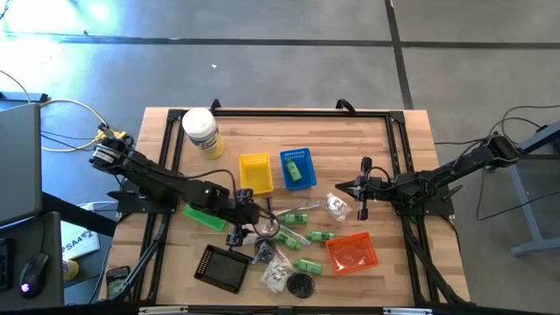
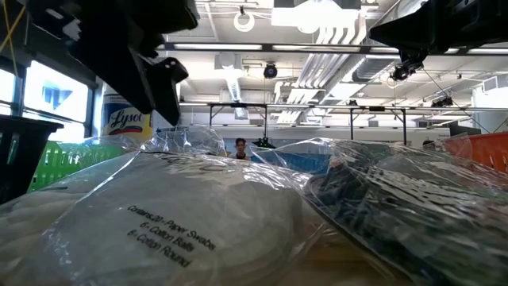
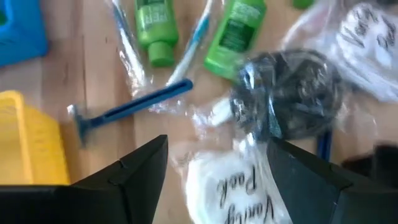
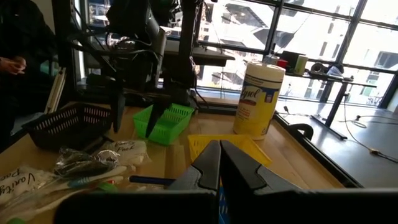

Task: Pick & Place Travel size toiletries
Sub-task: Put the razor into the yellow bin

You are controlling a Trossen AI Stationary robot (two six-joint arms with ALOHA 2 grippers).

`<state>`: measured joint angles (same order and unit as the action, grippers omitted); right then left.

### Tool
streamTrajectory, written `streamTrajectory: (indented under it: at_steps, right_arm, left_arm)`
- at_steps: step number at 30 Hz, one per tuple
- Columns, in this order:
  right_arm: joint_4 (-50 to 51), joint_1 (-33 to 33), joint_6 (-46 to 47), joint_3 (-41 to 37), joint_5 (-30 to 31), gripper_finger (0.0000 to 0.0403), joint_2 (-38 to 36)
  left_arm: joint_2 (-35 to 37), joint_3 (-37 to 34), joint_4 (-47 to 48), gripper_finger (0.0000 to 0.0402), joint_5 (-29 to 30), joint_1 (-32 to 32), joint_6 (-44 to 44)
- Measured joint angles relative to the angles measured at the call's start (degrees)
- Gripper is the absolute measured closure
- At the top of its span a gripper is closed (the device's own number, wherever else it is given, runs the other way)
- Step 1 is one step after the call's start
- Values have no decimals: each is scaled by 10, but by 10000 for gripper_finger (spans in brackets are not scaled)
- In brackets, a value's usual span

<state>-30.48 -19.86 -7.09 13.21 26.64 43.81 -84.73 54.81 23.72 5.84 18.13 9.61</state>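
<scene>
The toiletries lie loose on the table's middle and near part. Green bottles [image 3: 155, 28] [image 3: 236, 31] lie flat, and beside them are a blue razor, a packet of black pieces [image 3: 286, 93] and a clear packet with white contents [image 3: 227, 186]. My left gripper [image 3: 214, 171] [image 1: 241, 223] is open above that white packet, one finger on each side of it. My right gripper [image 4: 219, 165] [image 1: 363, 188] is shut and hangs over the table's right middle, clear of everything. Another white packet [image 2: 159, 222] fills the low view's foreground.
A white jar [image 1: 201, 131] stands at the far left. The yellow basket [image 1: 255, 173] and the blue basket [image 1: 297, 168], which holds a green bottle, sit mid-table. The green basket [image 1: 206, 216] lies under the left arm. The black tray [image 1: 223, 267] and the orange basket [image 1: 352, 252] are near.
</scene>
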Motion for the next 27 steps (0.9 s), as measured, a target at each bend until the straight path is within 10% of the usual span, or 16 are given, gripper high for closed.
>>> streamTrajectory:
  at_steps: [27]
  right_arm:
    - [3,0,-1,0,3,400,0]
  left_arm:
    - [-153,142,52,135,65,-91,-469]
